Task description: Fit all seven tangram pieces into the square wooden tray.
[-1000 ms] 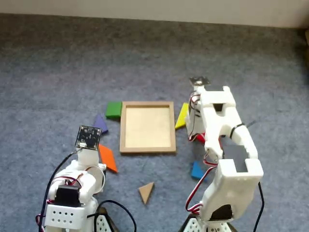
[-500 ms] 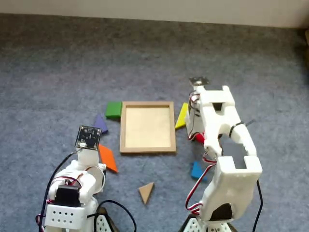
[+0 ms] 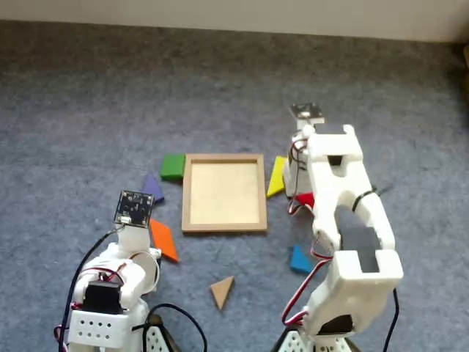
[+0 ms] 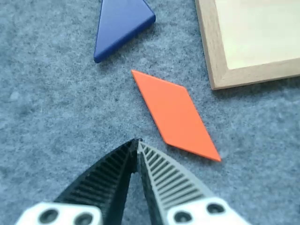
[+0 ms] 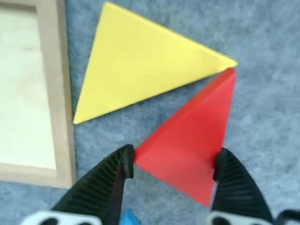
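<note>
The square wooden tray [image 3: 223,229] lies with nothing in it, its rim [image 5: 61,93] beside the yellow triangle [image 5: 140,70]. My right gripper [image 5: 173,159] is closing on the red triangle [image 5: 187,145], one finger at each edge, right of the tray next to the yellow triangle [image 3: 276,176]. The red triangle [image 3: 304,199] peeks out beside the right arm. My left gripper [image 4: 137,143] is shut on nothing, just short of the orange parallelogram [image 4: 176,115], with the dark blue triangle [image 4: 119,23] farther off and the tray corner [image 4: 211,56] beyond.
On the grey carpet lie a green square [image 3: 173,166] at the tray's far left corner, the dark blue triangle [image 3: 152,187], the orange parallelogram [image 3: 164,240], a tan triangle [image 3: 222,291] in front, and a blue piece [image 3: 299,258] by the right arm.
The right arm has shifted slightly toward the far side, and the red triangle has moved with it. The left arm has kept still.
</note>
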You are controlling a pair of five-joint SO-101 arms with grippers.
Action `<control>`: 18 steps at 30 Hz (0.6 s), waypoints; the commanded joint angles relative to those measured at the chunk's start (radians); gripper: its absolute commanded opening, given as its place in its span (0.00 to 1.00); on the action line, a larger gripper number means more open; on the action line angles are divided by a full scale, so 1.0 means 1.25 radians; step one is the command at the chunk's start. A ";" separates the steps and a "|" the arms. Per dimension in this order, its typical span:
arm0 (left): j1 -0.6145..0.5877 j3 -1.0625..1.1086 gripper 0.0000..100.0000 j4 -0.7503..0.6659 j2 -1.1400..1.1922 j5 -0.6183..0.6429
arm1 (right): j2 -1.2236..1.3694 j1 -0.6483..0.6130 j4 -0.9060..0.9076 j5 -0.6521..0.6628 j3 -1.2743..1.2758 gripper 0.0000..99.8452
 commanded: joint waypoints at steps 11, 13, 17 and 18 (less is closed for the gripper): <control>0.013 0.015 0.00 0.002 -0.040 -0.005 | -0.122 -0.094 0.087 -0.016 -0.053 0.19; 0.013 0.015 0.00 0.002 -0.040 -0.005 | -0.121 -0.064 0.071 -0.047 -0.053 0.19; 0.013 0.015 0.00 0.002 -0.040 -0.005 | -0.120 -0.007 0.036 -0.119 -0.048 0.26; 0.013 0.015 0.00 0.002 -0.040 -0.005 | -0.120 0.004 0.030 -0.139 -0.048 0.30</control>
